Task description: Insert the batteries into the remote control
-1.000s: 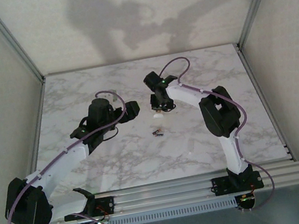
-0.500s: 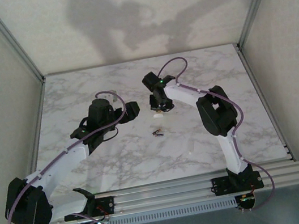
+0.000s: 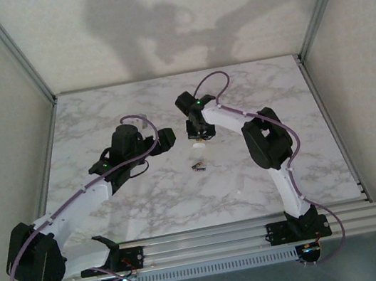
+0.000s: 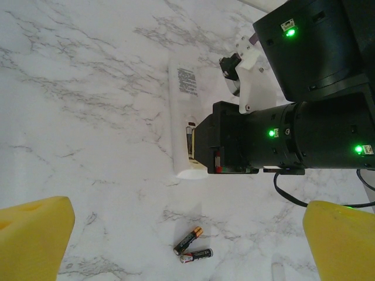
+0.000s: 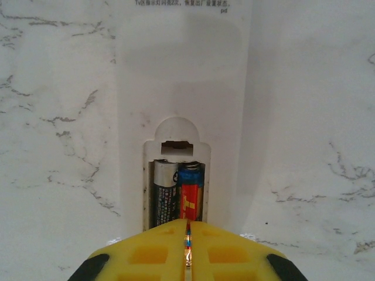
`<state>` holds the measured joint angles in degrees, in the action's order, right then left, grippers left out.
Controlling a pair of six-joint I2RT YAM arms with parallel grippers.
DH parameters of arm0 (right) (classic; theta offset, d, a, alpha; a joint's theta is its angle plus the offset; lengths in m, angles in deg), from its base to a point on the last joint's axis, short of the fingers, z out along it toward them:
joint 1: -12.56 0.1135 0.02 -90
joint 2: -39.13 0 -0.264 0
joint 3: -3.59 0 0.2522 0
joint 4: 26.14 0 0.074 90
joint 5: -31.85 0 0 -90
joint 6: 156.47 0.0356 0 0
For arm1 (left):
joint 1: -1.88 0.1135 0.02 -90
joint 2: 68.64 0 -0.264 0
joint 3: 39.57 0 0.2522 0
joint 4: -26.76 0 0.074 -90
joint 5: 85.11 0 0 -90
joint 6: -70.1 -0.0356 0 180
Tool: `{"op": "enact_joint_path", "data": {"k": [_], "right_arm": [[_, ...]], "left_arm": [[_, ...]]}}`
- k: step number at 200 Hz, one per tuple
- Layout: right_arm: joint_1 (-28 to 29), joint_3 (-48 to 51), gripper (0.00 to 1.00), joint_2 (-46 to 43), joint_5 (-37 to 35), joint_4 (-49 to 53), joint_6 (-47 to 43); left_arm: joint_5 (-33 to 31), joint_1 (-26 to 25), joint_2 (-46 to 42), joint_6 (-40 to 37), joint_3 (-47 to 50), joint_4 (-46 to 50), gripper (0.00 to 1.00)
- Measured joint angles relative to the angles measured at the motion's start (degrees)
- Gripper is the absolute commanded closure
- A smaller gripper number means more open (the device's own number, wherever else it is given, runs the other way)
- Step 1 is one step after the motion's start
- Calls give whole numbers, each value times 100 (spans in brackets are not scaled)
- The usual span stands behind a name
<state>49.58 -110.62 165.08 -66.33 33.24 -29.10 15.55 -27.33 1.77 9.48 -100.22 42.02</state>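
A white remote control [image 5: 181, 76] lies back up on the marble, its compartment open with a dark cell [image 5: 166, 193] and a red-and-blue cell [image 5: 191, 199] side by side inside. My right gripper [image 5: 187, 237] hovers over the compartment's near end, yellow fingers pressed together, nothing between them. In the left wrist view the remote [image 4: 183, 111] runs under the right gripper's black body [image 4: 225, 146]. Two loose batteries [image 4: 191, 247] lie touching on the table just nearer than the remote. My left gripper [image 4: 187, 205] stands wide open to the left of them and farther back. From above, the batteries [image 3: 197, 165] sit between both arms.
A small white piece [image 4: 278, 272] lies on the marble to the right of the loose batteries, also visible from above [image 3: 242, 190]. Metal frame posts and white walls bound the table [image 3: 98, 119]. The right arm's elbow [image 3: 264, 143] rises over the table's right half.
The right arm has swung slightly left and its gripper has shifted a little toward the far side over the remote. The left arm and the loose batteries have not moved.
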Motion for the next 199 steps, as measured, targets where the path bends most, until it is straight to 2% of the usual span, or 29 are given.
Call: {"op": "enact_joint_path", "data": {"k": [52, 104, 133, 177, 199], "right_arm": [[0, 238, 75, -365, 22, -122, -129], [-70, 614, 71, -1318, -122, -426, -157], [-125, 1759, 62, -2155, -79, -660, -74], [-90, 4109, 43, -4306, 286, -678, 328], [42, 4833, 38, -4937, 505, -468, 625]], "left_arm": [[-11, 0, 0, -2, 4, 2, 0], [-24, 0, -9, -2, 7, 2, 0], [-114, 0, -175, -9, 59, 15, 0], [-173, 0, -278, -48, 90, 13, 0], [-173, 0, -240, -68, 90, -28, 0]]}}
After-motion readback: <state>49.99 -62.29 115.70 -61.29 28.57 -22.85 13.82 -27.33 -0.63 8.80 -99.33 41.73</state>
